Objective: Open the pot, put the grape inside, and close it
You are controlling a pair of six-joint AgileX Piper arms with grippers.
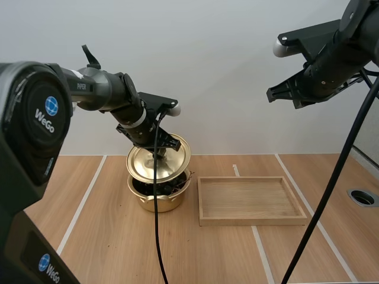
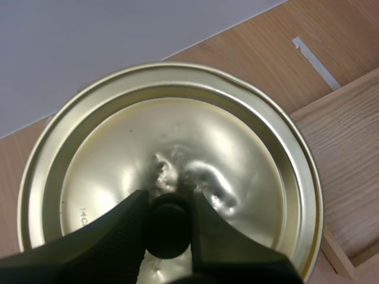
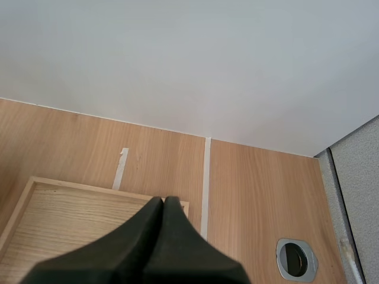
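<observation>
Now, the left gripper (image 2: 169,200) is clamped on the black knob (image 2: 167,228) of the gold lid (image 1: 155,162), one finger at each side of the knob. The lid hangs tilted over the pot (image 1: 157,200), its top face turned toward the arms' bases and its low rim close over the pot's mouth; whether the two touch I cannot tell. The pot stands toward the table's (image 1: 118,248) far edge, left of the middle, between two white tape lines. Inside it, under the raised lid, lies a dark bunch of grapes (image 1: 157,186), reaching up to the pot's rim. Just beside the pot on its right, with a narrow gap between, the wooden tray (image 1: 251,220) lies flat, its long sides along the far edge. The right gripper (image 1: 271,94) hangs high above the table, well apart from pot and lid, with its fingers (image 3: 155,236) pressed together as one dark wedge and holding nothing; under it lies the tray's far rim. A round metal-ringed hole (image 1: 362,197) sits near the table's right edge.
</observation>
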